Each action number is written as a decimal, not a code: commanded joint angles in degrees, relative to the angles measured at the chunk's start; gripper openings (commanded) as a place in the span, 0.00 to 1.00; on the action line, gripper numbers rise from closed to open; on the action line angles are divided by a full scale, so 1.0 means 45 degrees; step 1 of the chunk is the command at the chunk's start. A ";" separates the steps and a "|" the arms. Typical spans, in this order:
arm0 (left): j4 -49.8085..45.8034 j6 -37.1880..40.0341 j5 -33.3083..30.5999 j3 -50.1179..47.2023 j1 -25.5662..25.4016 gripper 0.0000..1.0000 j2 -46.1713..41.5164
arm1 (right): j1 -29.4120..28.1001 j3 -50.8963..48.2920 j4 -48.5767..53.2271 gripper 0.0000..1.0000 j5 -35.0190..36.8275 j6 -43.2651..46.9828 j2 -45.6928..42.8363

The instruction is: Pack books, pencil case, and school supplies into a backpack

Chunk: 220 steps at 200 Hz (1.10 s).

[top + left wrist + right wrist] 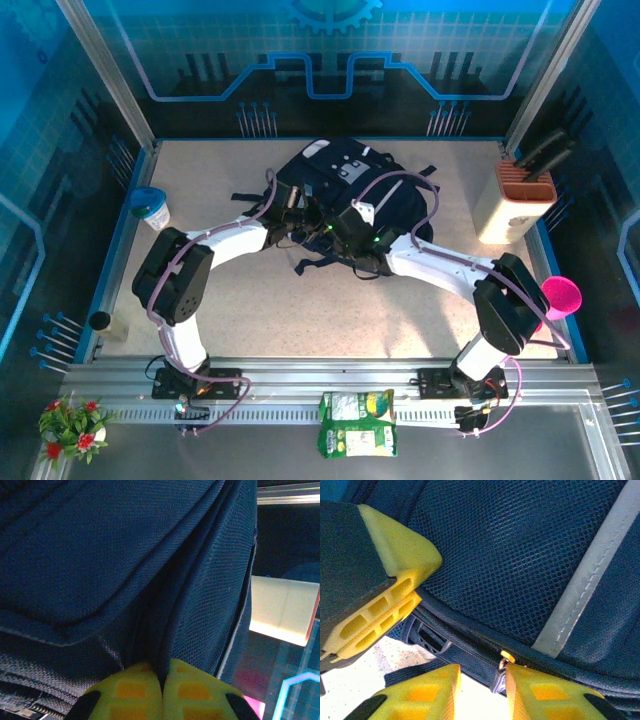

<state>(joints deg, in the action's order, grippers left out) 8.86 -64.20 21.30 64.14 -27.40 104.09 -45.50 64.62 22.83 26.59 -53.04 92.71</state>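
The navy backpack (345,178) lies at the back middle of the table, its pale stripe (590,575) crossing the right wrist view. My left gripper (308,213) is at its near edge, shut on a fold of the mesh fabric (162,680). My right gripper (345,232) is just beside it, open (482,680) at the zipper seam. A small zipper pull (501,672) hangs against the inner face of its right finger. The left gripper's yellow finger (395,560) rests on the backpack at upper left. The books, pencil case and school supplies are out of view.
A pale knife block (515,205) stands at the right, also seen as a pale block (282,610). A blue-lidded cup (152,208) sits at the left, a pink cup (560,297) by the right arm. A green packet (357,423) lies on the front rail.
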 commanded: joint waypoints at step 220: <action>-0.0491 0.1118 0.0521 0.0882 0.0117 0.00 -0.0220 | 0.0130 -0.0599 0.1724 0.09 0.2463 -0.0287 -0.0549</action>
<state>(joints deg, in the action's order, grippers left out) 7.29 -62.78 21.26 65.28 -27.49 104.27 -46.06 66.11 28.45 32.67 -54.72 95.64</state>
